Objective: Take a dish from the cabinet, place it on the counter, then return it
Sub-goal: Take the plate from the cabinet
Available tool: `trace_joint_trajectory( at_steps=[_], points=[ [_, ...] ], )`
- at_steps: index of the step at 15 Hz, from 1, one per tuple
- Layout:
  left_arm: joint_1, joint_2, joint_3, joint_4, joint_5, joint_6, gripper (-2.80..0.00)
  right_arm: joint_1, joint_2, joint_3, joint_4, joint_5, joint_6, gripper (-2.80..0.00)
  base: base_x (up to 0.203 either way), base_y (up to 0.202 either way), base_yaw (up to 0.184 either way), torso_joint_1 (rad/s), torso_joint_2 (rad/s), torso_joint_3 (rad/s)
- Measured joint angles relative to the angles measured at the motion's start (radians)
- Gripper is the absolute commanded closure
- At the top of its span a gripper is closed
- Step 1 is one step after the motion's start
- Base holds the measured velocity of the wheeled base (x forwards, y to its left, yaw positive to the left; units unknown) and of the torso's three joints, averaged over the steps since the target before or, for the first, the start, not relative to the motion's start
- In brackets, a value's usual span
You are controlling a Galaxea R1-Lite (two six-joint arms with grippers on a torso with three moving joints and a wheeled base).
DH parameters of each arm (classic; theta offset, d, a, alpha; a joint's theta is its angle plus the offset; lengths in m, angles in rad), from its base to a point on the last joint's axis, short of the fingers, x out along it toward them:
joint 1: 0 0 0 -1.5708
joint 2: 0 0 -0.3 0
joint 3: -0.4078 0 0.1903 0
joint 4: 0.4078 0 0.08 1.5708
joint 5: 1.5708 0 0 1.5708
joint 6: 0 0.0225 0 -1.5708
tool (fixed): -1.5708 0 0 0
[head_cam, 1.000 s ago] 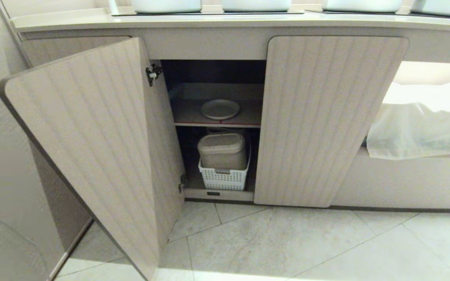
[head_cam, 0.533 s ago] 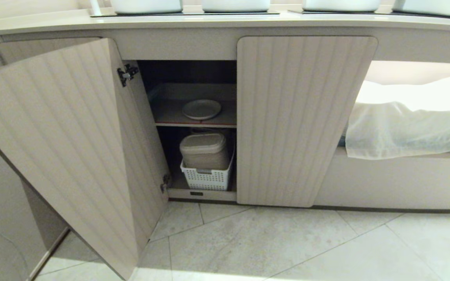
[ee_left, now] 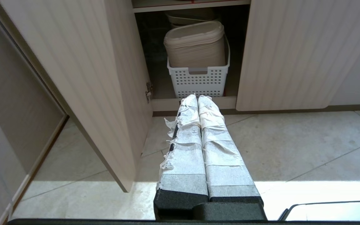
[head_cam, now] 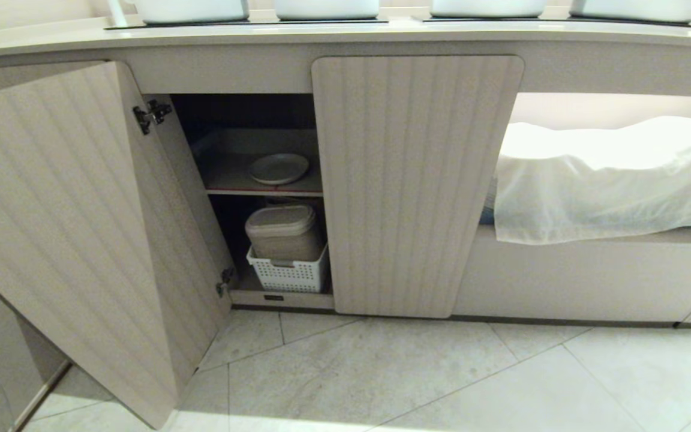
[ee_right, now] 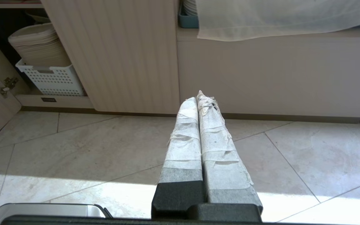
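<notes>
The dish (head_cam: pixel 278 168), a plain cream plate, lies on the red-edged shelf inside the cabinet (head_cam: pixel 417 186). The cabinet's left door (head_cam: pixel 63 222) stands swung wide open; the door to the right of the opening is closed. The counter (head_cam: pixel 345 33) runs along the top of the head view. Neither arm shows in the head view. My left gripper (ee_left: pixel 198 97) is shut and empty, low over the floor, pointing at the cabinet's bottom edge. My right gripper (ee_right: pixel 198 97) is shut and empty too, facing the low cream panel to the right of the closed door.
Under the shelf a white perforated basket (head_cam: pixel 288 276) holds a beige lidded container (head_cam: pixel 282 231). White pots (head_cam: pixel 324 7) stand on the counter. A white cloth (head_cam: pixel 603 180) hangs over an open niche at the right. Pale tiled floor (head_cam: pixel 417 378) lies before the cabinet.
The whole head view has slid left, so the camera has moved right along the cabinet. The dish, door and basket keep their places relative to each other.
</notes>
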Motion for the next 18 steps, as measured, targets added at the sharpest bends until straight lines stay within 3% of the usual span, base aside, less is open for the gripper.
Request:
trace_joint_trajectory(
  at_steps=[18],
  points=[
    [0.000, 0.000, 0.000, 0.000, 0.001, 0.001, 0.00, 0.000, 0.000, 0.000, 0.000, 0.000, 0.000, 0.00, 0.000, 0.000, 0.000, 0.000, 0.00, 0.000]
  ],
)
